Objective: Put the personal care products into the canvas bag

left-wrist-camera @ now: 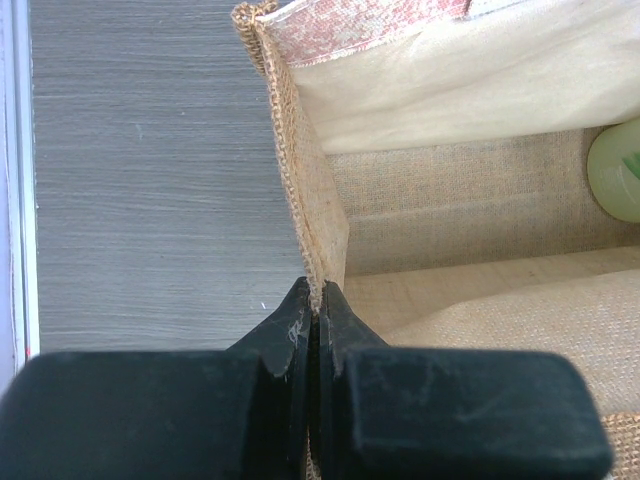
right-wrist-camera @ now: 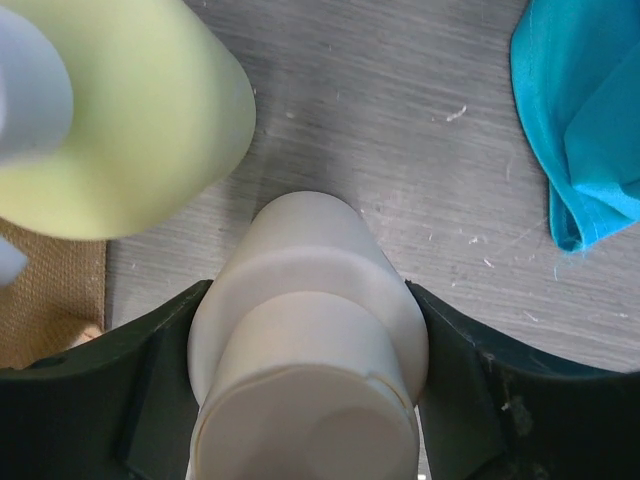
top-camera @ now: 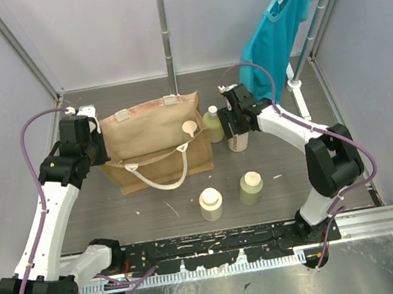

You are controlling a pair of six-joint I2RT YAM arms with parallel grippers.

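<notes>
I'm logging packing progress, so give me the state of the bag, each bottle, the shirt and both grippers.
canvas bag: upright, open.
left gripper: shut on the bag's edge.
right gripper: shut on the gripped cream bottle.
gripped cream bottle: upright.
pump bottle: inside the bag.
far green bottle: upright beside the bag.
near cream bottle: upright on the table.
near green bottle: upright on the table.
teal shirt: hanging.

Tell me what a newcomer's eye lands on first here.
The tan bag stands open at centre-left, with the left hand pinching its side wall at the rim. Just right of it, the right hand grips a cream bottle that stands beside a green bottle. A teal shirt hangs at the back right.
</notes>
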